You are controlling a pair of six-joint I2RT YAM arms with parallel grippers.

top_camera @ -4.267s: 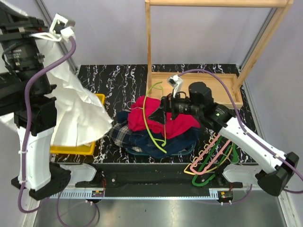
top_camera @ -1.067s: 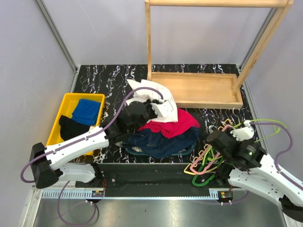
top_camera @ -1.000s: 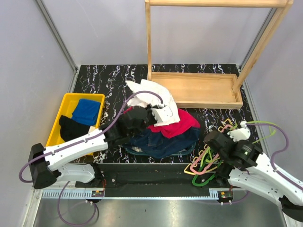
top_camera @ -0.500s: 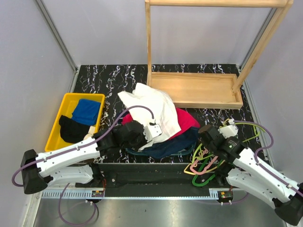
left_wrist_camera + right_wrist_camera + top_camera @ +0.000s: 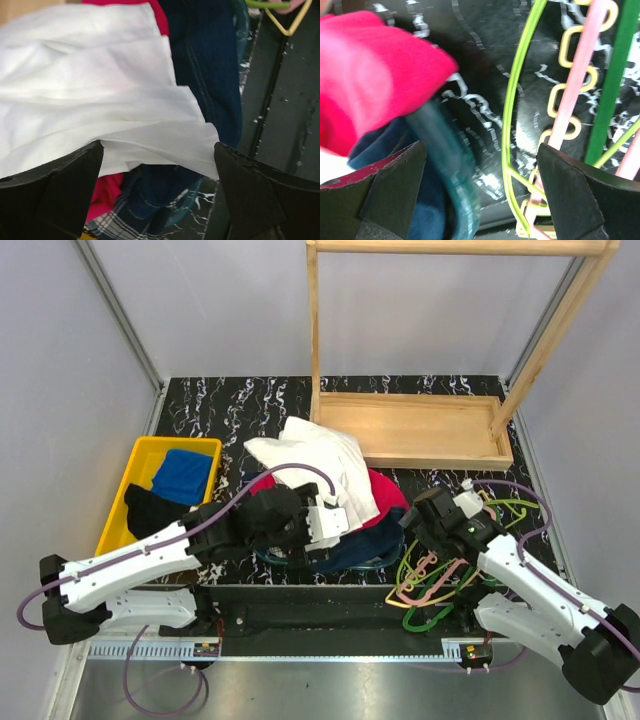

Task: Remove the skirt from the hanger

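The black marbled table (image 5: 200, 410) fills the overhead view. At its centre a white garment (image 5: 325, 460) lies on top of a red garment (image 5: 395, 492) and a navy denim garment (image 5: 210, 65). The skirt (image 5: 107, 227) is the white garment on top of the pile. The hanger (image 5: 288, 33) lies apart from it among the tangled hangers (image 5: 420, 590) at the overhead view's lower right. The left gripper (image 5: 159, 150) stands wide, with the white cloth's edge lying loose between its fingers. The right gripper (image 5: 481, 150) also stands wide and holds nothing.
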